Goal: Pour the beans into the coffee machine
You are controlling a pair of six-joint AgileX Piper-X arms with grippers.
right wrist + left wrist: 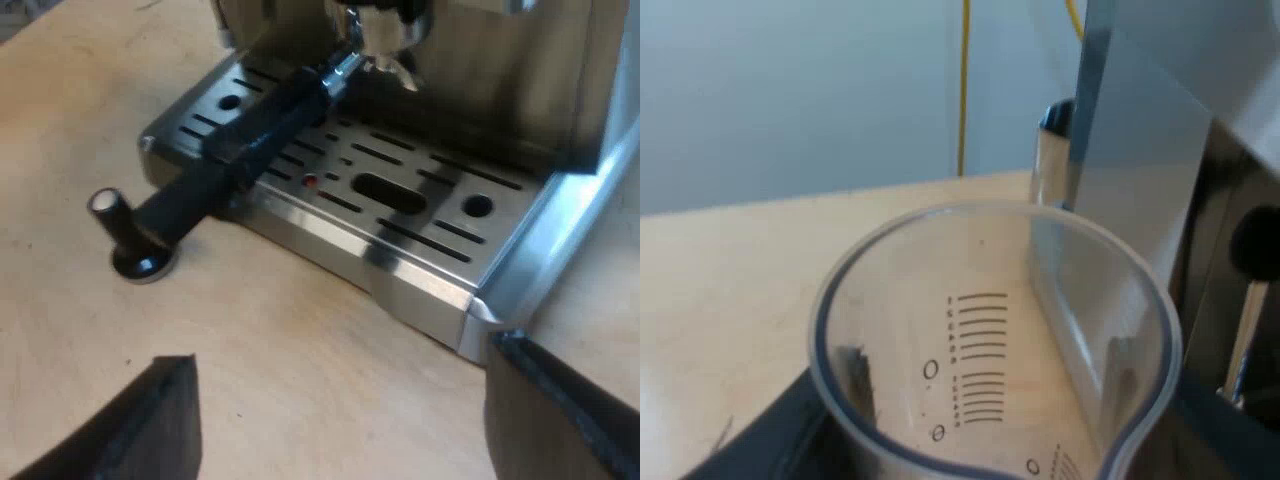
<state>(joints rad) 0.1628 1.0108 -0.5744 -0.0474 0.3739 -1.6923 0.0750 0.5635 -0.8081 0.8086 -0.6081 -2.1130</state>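
1. Between the fingers (pixel 760 445) of your left gripper (pixel 985 385) sits the measuring glass (pixel 990 300). The fingers are closed on its wall from opposite sides, and you can make out a dark pad through the clear plastic on each side.
2. The glass has its mouth towards the camera. Its printed scale lines show on the far inner wall, and its pouring lip is at the near rim.
3. You are holding the glass over the pale wooden table (pixel 730 290), just beside the metal side panel of the coffee machine (pixel 1140 170). You cannot tell whether the glass touches the panel or rests on the table.
4. Your right gripper (pixel 345 420) hangs over the table (pixel 300 340) in front of the machine's drip tray (pixel 400 250). Its two black fingers (pixel 140 420) are spread wide apart over bare wood.
5. The holder (pixel 385 30) is locked into the machine's front above the tray. Its dark handle (pixel 270 115) reaches out over the tray's slots and past its edge.
6. A tamper (pixel 130 240) with a black knob stands on the table at the handle's outer end, near a corner of the tray. You cannot tell whether the handle and the tamper touch.
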